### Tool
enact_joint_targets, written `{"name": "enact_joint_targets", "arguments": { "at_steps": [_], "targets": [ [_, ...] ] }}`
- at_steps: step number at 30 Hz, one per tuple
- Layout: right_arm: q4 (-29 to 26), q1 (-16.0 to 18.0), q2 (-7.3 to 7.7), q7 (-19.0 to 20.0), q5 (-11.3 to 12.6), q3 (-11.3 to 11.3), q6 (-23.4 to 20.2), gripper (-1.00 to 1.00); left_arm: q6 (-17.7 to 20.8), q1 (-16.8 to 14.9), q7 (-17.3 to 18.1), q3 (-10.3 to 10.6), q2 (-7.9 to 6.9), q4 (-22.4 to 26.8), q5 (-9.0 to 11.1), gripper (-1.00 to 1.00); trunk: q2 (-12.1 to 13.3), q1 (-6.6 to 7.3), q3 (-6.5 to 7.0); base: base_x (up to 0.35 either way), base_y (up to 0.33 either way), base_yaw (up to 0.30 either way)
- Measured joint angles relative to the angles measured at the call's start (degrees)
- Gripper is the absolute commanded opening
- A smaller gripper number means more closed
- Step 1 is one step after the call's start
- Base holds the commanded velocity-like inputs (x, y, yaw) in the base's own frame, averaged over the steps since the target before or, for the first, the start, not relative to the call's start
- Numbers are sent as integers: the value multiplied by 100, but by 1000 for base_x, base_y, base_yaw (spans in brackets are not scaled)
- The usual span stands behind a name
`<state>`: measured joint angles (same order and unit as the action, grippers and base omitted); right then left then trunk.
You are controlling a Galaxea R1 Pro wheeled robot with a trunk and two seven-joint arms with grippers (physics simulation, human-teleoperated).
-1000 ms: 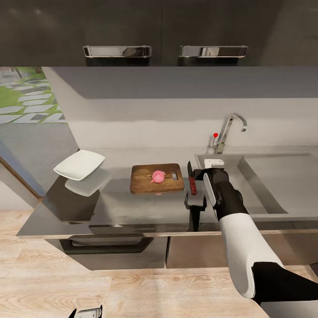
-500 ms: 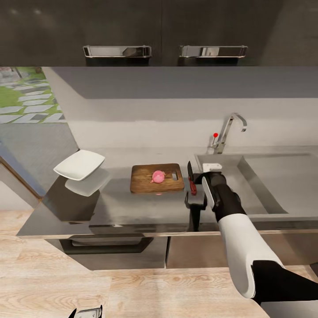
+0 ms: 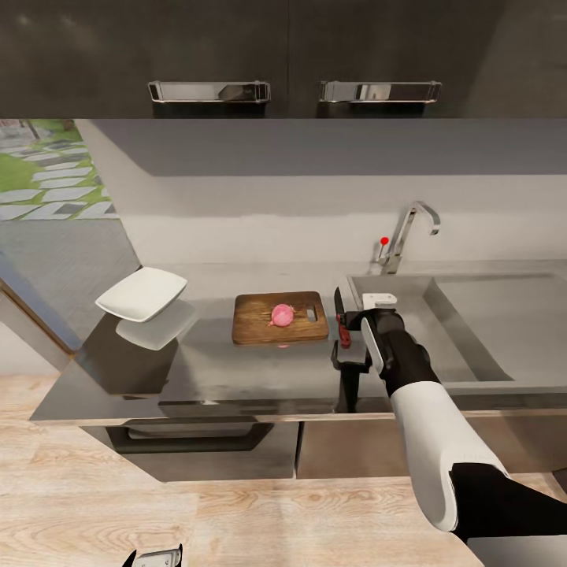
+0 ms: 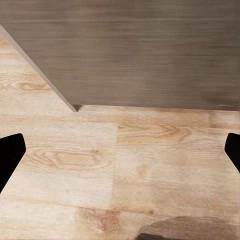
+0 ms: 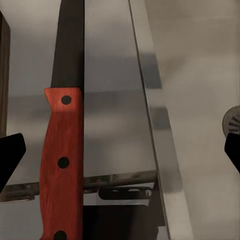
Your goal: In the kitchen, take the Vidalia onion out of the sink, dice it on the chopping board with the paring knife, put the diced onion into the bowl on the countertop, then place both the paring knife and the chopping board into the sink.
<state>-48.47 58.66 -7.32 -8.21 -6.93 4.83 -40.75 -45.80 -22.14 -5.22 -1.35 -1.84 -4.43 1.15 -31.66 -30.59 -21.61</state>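
Note:
The red-handled paring knife (image 3: 341, 319) lies on the countertop (image 3: 236, 378) between the chopping board (image 3: 256, 327) and the sink (image 3: 472, 331). A pink onion (image 3: 282, 315) rests on the brown board. My right gripper (image 3: 352, 331) hangs open, pointing down just over the knife's handle. In the right wrist view the knife (image 5: 62, 150) lies lengthwise between the spread fingers of the right gripper (image 5: 120, 150), closer to one of them. The white bowl (image 3: 142, 293) stands at the counter's left end. My left gripper (image 3: 153, 557) is low over the floor, and the left wrist view shows the left gripper (image 4: 120, 150) open and empty.
A chrome faucet (image 3: 409, 232) with a red knob stands behind the sink. Dark wall cabinets (image 3: 283, 55) hang overhead. A grey drawer front (image 3: 205, 449) sits under the counter edge, with wooden floor (image 4: 150, 165) below. The sink's rim (image 5: 150, 100) runs close beside the knife.
My right wrist has dropped a little, bringing the open gripper closer to the knife handle. Board, onion, bowl and knife have not moved.

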Motion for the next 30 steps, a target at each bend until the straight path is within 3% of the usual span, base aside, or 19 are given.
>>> {"name": "enact_joint_targets", "arguments": {
  "at_steps": [30],
  "targets": [
    [173, 0, -17, -2, 4, -26, 1, 100, 0, 0, 0, -3, 0, 0, 0, 100, 0, 0, 0, 0, 0, 0]
  ]
}}
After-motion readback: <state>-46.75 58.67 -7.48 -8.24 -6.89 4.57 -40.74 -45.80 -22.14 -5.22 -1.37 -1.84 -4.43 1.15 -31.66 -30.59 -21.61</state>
